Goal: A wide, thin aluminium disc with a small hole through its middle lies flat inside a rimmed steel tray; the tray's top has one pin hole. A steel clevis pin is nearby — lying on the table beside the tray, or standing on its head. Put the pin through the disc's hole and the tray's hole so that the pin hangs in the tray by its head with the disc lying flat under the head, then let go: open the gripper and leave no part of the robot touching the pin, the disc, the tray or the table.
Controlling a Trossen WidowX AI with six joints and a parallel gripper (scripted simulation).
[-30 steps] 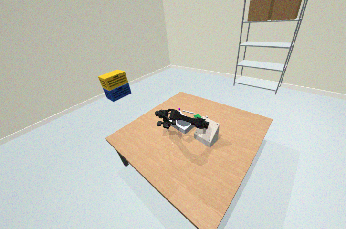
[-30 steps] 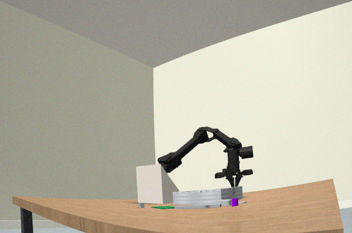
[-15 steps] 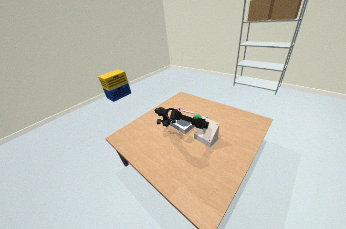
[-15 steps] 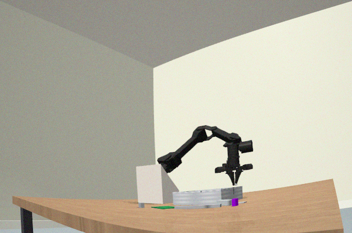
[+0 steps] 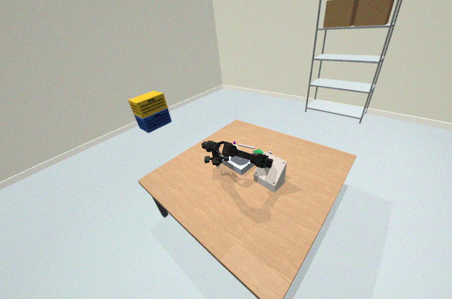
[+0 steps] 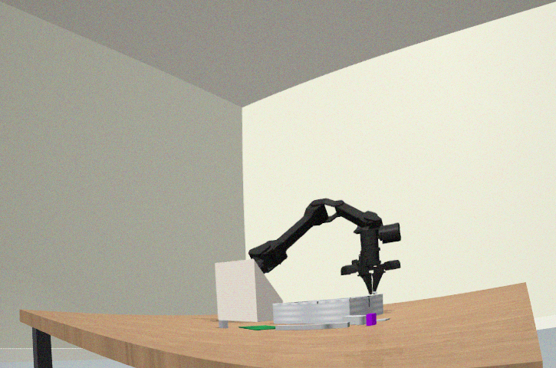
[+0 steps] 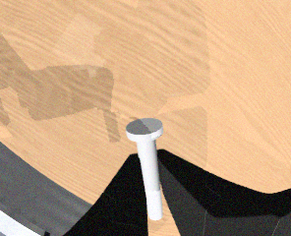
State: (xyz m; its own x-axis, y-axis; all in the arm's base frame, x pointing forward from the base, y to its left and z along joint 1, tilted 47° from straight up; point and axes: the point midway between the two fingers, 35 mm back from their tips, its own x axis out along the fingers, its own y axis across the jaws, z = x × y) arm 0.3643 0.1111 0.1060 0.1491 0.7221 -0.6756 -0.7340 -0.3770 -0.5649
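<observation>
One steel clevis pin [image 5: 218, 169] [image 6: 374, 292] [image 7: 149, 167] with a round, flat head is pinched between the fingertips of the black parallel-jaw gripper [image 5: 218, 166] [image 6: 372, 293] [image 7: 147, 160]. The jaws are nearly together, with the pin's shank between them; in the wrist view its head shows whole, free of the fingers, and the shank leans slightly. The pin is outside the pin hole, over the wooden table [image 5: 205, 197] [image 6: 439, 340] [image 7: 249, 74] beside the rimmed steel tray [image 5: 242, 170] [image 6: 310, 312] [image 7: 32, 184]. Inside that tray lies the wide grey aluminium disc [image 5: 238, 161], partly covered by the arm in the top view; whether its hole lines up with the tray's cannot be told. The black jointed arm [image 5: 245, 154] [image 6: 297, 228] arches from a pale, sloping mounting block [image 5: 279, 167] [image 6: 236, 290], and its gripper points downward. Near the tray are a flat green piece [image 5: 257, 151] [image 6: 257, 327], a long silver bar [image 5: 246, 146] [image 6: 317, 326] and a small purple block [image 5: 234, 142] [image 6: 370, 319]. Beyond the table, a yellow slatted crate [image 5: 150, 104] sits on a blue slatted crate [image 5: 154, 121], well apart from a grey metal shelf unit [image 5: 314, 58] whose upper shelf bears brown boxes [image 5: 338, 14].
</observation>
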